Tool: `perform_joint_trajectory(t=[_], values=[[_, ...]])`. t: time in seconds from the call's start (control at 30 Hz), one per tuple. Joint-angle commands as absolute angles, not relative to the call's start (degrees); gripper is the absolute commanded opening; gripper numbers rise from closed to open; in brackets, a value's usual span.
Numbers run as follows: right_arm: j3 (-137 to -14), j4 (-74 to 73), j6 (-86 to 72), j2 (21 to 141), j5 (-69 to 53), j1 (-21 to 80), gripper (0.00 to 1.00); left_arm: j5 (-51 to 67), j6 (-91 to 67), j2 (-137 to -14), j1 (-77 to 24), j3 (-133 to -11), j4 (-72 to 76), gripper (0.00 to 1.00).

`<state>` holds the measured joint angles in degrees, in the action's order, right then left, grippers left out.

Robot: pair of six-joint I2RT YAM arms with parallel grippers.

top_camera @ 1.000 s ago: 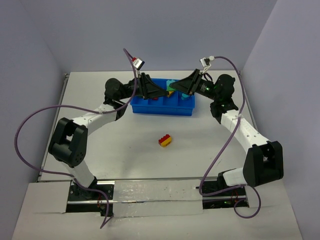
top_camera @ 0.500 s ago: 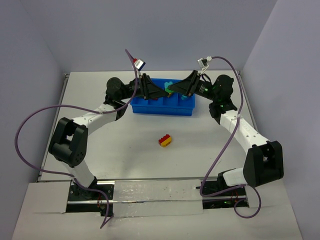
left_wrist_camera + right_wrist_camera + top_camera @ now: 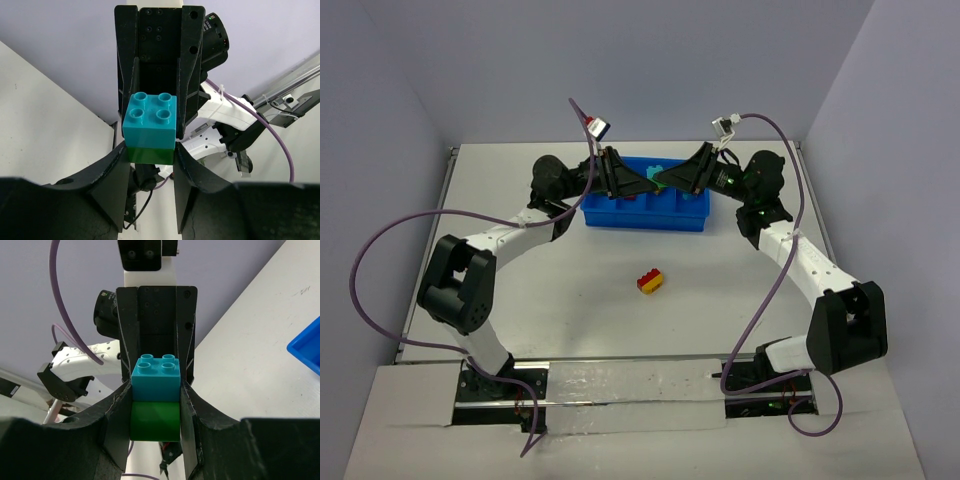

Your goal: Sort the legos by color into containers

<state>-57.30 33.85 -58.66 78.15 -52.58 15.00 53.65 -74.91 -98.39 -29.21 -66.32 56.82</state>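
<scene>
Two grippers meet nose to nose over the blue tray [image 3: 645, 216] at the far side of the table [image 3: 560, 290], and between them sits one teal-and-green pair [image 3: 665, 176] of legos. The left gripper [image 3: 150, 152] is clamped on it from one side and the right gripper [image 3: 155, 395] from the other, so the pair hangs in the air, gripped by both at once. From overhead it sits above the far part of the tray, not in any compartment. Each wrist camera shows the stack the same way: the teal brick [image 3: 150, 120] is on top with its four studs showing, and the green brick [image 3: 155, 421] is pressed on beneath it, with dark fingers tight against both flanks. I can't tell which jaws bear on which colour. Well apart from all this, nearer the arm bases, a red-and-yellow pair [image 3: 649, 282] lies on the white tabletop with neither gripper near it. A purple cable [image 3: 380, 250] loops out wide from the left arm.
</scene>
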Motion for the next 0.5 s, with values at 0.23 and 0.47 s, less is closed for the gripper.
perform_joint_trajectory(t=[0.23, 0.47], values=[[-60.0, 24.0, -49.3, 77.2, -53.3, 15.5, 0.79, 60.6, -64.9, -96.4, -29.5, -66.4, 53.0, 0.00], [-64.2, 4.6, -29.7, 74.6, -55.7, 15.4, 0.84, 69.4, -37.2, -92.3, -29.4, -68.2, 23.5, 0.00]])
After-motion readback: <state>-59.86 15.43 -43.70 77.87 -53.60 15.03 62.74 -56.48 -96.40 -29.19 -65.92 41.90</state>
